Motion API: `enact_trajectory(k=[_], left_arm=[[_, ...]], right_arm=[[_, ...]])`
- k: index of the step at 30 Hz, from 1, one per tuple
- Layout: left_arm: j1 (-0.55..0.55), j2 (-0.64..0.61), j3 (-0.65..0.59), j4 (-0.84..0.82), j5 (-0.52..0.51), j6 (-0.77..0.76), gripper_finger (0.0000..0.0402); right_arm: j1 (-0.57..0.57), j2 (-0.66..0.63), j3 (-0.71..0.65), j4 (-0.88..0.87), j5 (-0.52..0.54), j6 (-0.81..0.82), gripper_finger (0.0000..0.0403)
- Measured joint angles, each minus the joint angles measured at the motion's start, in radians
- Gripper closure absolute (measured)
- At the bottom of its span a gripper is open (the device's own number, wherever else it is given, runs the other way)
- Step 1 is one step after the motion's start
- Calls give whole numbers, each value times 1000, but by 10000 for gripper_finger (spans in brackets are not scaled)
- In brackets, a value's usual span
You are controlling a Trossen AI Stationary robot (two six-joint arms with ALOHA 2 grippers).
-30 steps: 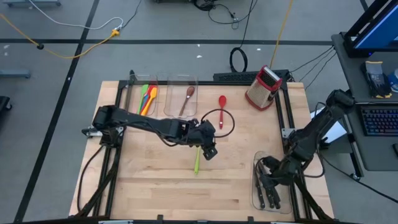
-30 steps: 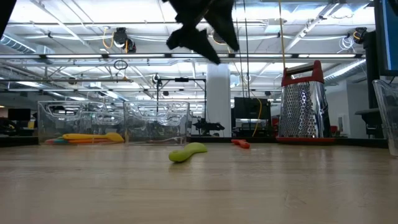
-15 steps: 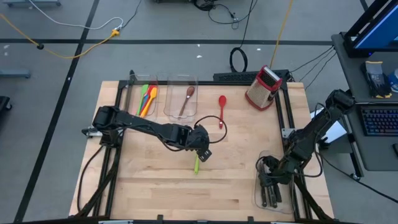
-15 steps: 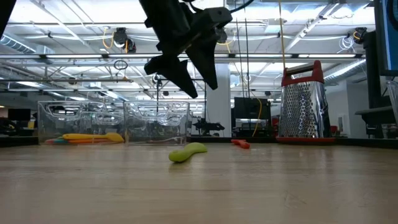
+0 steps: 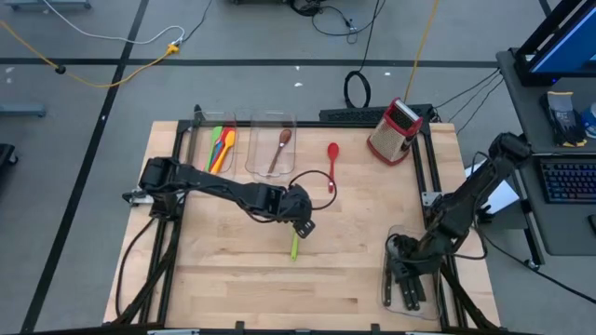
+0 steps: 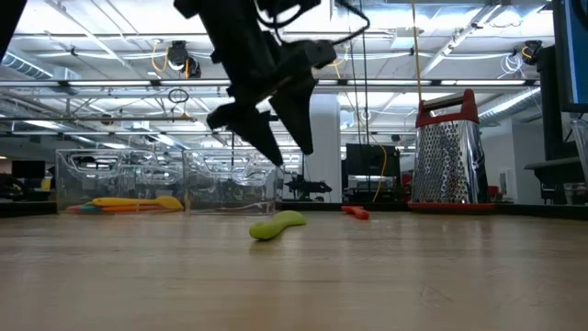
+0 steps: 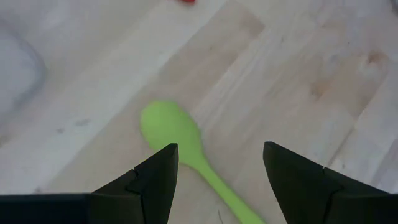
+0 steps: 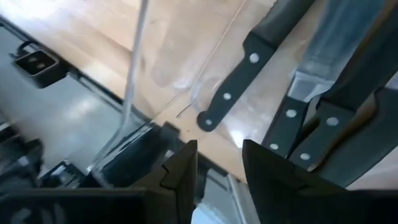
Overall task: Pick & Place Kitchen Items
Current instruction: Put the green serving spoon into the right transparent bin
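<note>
A green spoon lies flat on the wooden table near its middle, bowl toward the far edge. My left gripper hangs open a little above it, slanting down, its fingers either side of the spoon's handle without touching. Seen from table height, the left gripper is clear of the spoon. My right gripper stands open, nothing between its fingers, over a clear bin at the near right that holds black-handled knives. A red spoon lies toward the far edge.
At the far edge stand two clear bins, one with colourful utensils and one with a wooden spoon. A red-and-silver box grater stands at the far right. A cable from the left arm loops above the table near the red spoon.
My left gripper has come down toward the green spoon, shifting a little toward the table's left edge and rolling about its own axis; its fingers stay equally wide. The spoon has not moved.
</note>
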Motion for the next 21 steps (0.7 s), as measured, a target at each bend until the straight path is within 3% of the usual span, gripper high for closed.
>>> enact_trajectory(k=[7,21], left_arm=[[21,0,-105,84,43,-100,160],[50,17,-135,159,19,-138,160]], right_arm=[[0,-76,0,19,3,1,297],[1,-225,0,322,5,-112,308]])
